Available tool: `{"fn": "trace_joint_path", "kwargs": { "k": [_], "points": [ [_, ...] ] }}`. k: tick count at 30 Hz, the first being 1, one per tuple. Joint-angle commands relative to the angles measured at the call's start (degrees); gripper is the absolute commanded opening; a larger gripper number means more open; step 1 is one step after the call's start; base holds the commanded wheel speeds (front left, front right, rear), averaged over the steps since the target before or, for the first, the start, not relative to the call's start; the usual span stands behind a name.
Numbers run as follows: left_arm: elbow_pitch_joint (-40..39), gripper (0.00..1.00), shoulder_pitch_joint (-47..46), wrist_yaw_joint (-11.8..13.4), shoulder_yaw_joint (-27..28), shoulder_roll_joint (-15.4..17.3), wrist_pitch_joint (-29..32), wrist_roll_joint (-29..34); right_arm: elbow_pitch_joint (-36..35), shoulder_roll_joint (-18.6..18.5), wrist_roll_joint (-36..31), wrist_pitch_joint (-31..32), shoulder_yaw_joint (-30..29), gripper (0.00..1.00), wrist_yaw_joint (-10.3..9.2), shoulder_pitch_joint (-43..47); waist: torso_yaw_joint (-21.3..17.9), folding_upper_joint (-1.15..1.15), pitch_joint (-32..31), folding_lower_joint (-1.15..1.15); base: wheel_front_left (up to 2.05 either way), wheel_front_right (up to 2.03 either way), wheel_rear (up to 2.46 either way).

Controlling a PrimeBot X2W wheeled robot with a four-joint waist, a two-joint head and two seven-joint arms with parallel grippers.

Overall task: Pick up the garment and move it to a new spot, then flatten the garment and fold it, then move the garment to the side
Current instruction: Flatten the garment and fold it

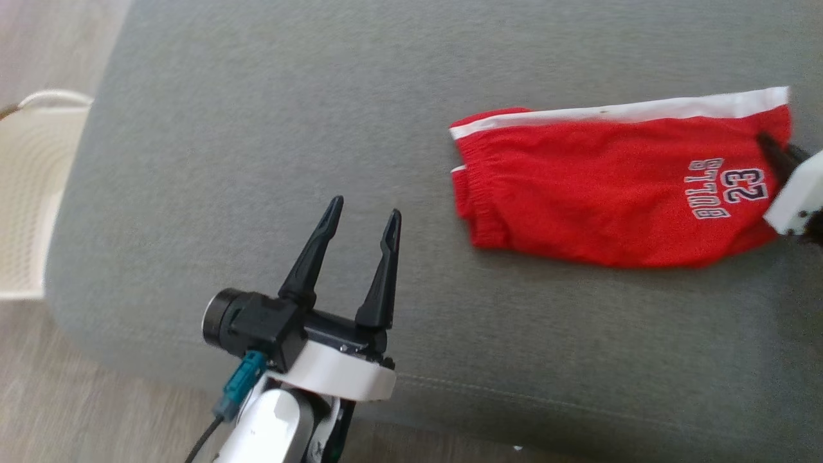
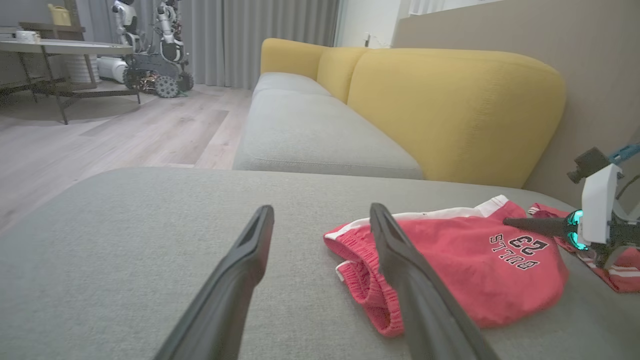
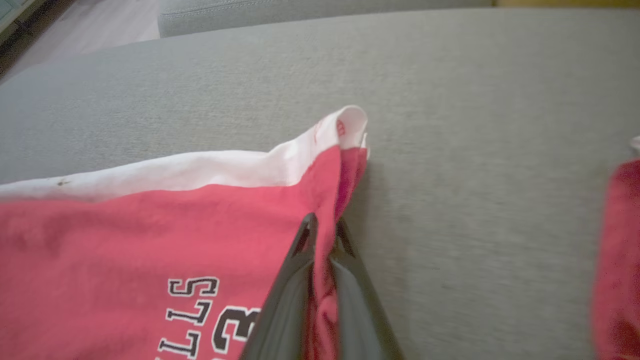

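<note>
Red Bulls 23 basketball shorts (image 1: 611,193) lay folded flat on the grey sofa cushion (image 1: 257,128), waistband toward our left and leg hem with its white stripe toward our right. Our right gripper (image 3: 322,235) was pinched narrow on the red fabric at the hem edge, just below the white corner, which stood slightly raised off the cushion. We judged this to be the grasp for moving the shorts. Doing it well seemed to call for a bite through every layer at that edge and a low, slow pull, so the fold would not fall open. Held by one end only, the waistband end would likely trail and bunch. The free gripper could support it. Our left gripper (image 1: 363,222) hung with its two dark fingers spread wide and empty, above bare cushion well to the left of the shorts, pointing away from us toward the yellow backrest (image 2: 450,100). Our right arm reached in from the right edge, fingers low and slanting down toward the cushion. A second piece of red cloth (image 3: 617,250) lay near the right, apart from the shorts.
</note>
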Motion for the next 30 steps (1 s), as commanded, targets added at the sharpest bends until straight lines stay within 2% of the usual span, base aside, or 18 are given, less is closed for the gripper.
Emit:
{"fn": "trace_joint_path", "kwargs": {
  "k": [1,7,10,17,24,30],
  "points": [
    [-1.55,1.0,-0.03,-0.26,2.11,-0.03,-0.7,0.72,-1.54,-2.86,-1.06,-0.84,0.59,0.0,0.36,0.64,-2.17,0.0,-1.45,0.0,0.0,0.0,0.0],
    [-1.27,1.0,-0.03,-0.62,1.89,-0.04,-0.7,1.16,-1.27,-6.21,-6.36,-0.62,1.36,0.0,0.36,-1.47,-3.89,0.0,-1.86,0.0,0.0,0.0,0.0],
    [-0.74,1.0,0.1,-0.71,1.83,-0.04,-0.7,1.1,-1.71,-5.41,-8.57,-0.63,0.87,0.0,0.36,-3.08,-4.43,0.0,-2.23,0.0,0.0,0.0,0.0],
    [0.57,1.0,0.42,-0.83,1.64,-0.04,-0.7,0.85,-6.01,-0.38,-12.26,2.05,0.39,0.0,0.36,-4.85,-5.01,0.0,-4.14,0.0,0.0,0.0,0.0],
    [0.75,1.0,0.84,-0.67,1.92,-0.04,-0.7,0.39,-13.62,4.37,-17.56,6.75,-2.69,0.0,0.36,-3.34,-4.12,0.0,-5.49,0.0,0.0,0.0,0.0],
    [0.84,1.0,0.67,-0.87,1.62,-0.04,-0.7,0.01,-20.7,11.38,-21.54,11.15,-7.71,0.0,0.36,0.6,-2.56,0.0,-5.24,0.0,0.0,0.0,0.0]
  ]
}}
